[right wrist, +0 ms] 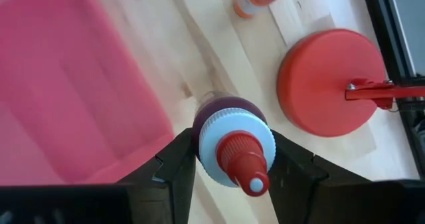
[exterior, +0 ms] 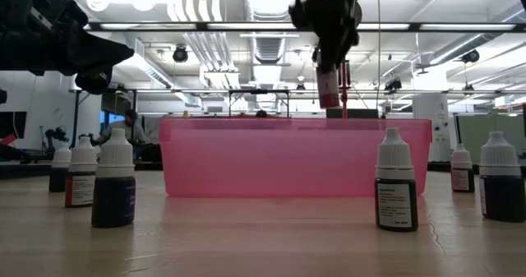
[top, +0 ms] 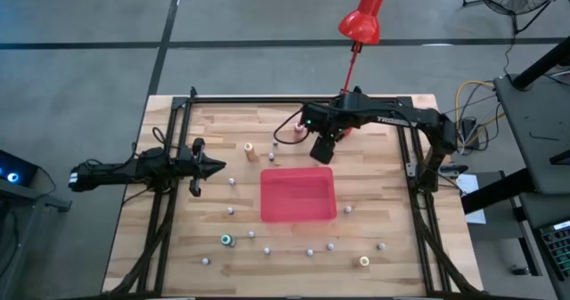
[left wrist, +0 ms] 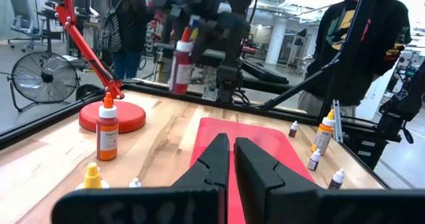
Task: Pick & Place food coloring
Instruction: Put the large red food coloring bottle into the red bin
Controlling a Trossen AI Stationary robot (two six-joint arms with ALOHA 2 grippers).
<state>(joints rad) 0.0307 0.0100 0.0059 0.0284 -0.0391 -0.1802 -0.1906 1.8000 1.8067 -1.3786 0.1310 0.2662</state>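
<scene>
Red tray [top: 298, 195] is shown mid-table in the high view, with the right gripper [top: 321, 149] raised just beyond its far edge; the left gripper [top: 214, 166] waits shut at left. Right wrist view: a red-tipped food coloring bottle [right wrist: 234, 147] is clamped between the fingers.

You have open air above the red tray [top: 298, 196], whose floor lies bare. The lamp base [right wrist: 332, 81] and an orange bottle [top: 249, 150] crowd its far side; small bottles [top: 310, 251] dot the near table, gaps between them.
</scene>
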